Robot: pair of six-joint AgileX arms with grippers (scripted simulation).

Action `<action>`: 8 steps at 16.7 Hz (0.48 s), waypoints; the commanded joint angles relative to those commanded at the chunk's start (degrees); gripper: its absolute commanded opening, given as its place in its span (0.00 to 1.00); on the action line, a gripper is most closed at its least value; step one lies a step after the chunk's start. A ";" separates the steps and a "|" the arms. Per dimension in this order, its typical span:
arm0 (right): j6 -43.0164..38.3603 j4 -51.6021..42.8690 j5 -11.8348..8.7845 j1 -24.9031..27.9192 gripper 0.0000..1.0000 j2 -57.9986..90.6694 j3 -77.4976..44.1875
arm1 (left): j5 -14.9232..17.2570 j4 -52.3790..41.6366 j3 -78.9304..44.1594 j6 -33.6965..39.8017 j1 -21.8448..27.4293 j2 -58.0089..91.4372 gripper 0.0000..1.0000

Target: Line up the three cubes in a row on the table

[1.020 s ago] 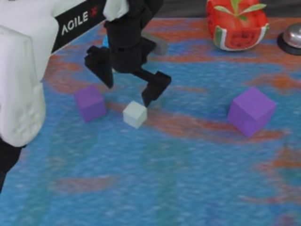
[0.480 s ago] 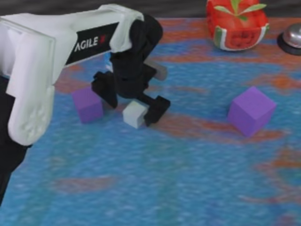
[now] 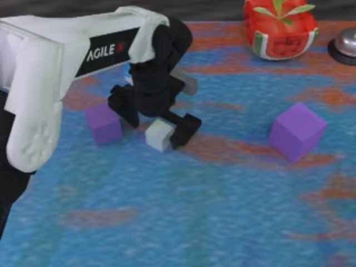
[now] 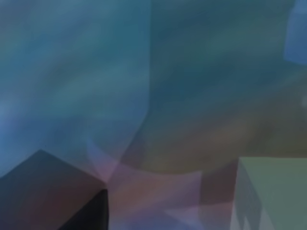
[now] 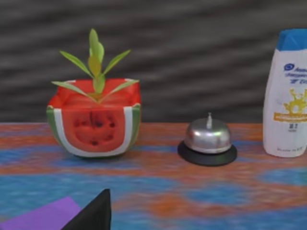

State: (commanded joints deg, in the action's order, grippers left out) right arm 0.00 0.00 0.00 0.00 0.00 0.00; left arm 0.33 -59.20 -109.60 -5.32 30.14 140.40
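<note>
Reaching in from the table's left side, the left AgileX arm has its black two-finger gripper (image 3: 155, 119) down at the mottled blue table cover streaked with orange-red (image 3: 222, 211), its fingers spread wide on either side of the smallest cube, a pale grey-white matte block (image 3: 159, 134). One finger (image 3: 185, 128) touches the cube's right face; the other (image 3: 123, 104) stands apart from it, just beside the smaller purple matte cube (image 3: 103, 123), so the claw is released rather than clenched. The left wrist view shows a pale cube face (image 4: 271, 194) and a dark fingertip (image 4: 48, 191) very close up. The large purple matte cube (image 3: 297, 130) sits well apart toward the right side. At the far edge stand a red watermelon-patterned square planter with green leaves (image 3: 281, 28) and a silver call bell on a black base (image 3: 345, 44); the right wrist view adds a white shampoo bottle with a blue cap (image 5: 289, 93). Only a dark fingertip (image 5: 93, 215) of the right gripper appears there, and I cannot tell whether it is released or clenched.
</note>
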 joint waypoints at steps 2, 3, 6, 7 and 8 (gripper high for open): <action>0.00 0.00 0.00 0.00 1.00 0.00 0.00 | 0.00 0.00 0.00 0.00 0.00 0.00 0.70; 0.00 0.00 0.00 0.00 1.00 0.00 0.00 | 0.00 0.00 0.00 0.00 0.00 0.00 0.62; 0.00 0.00 0.00 0.00 1.00 0.00 0.00 | 0.00 0.00 0.00 0.00 0.00 0.00 0.40; 0.00 0.00 0.00 0.00 1.00 0.00 0.00 | 0.00 0.00 0.00 0.00 0.00 0.00 0.32; 0.00 0.00 0.00 0.00 1.00 0.00 0.00 | 0.00 0.00 0.00 0.00 0.00 0.00 0.25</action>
State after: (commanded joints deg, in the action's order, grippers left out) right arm 0.00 0.00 0.00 0.00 0.00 0.00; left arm 0.33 -59.20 -109.60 -5.32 30.14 140.40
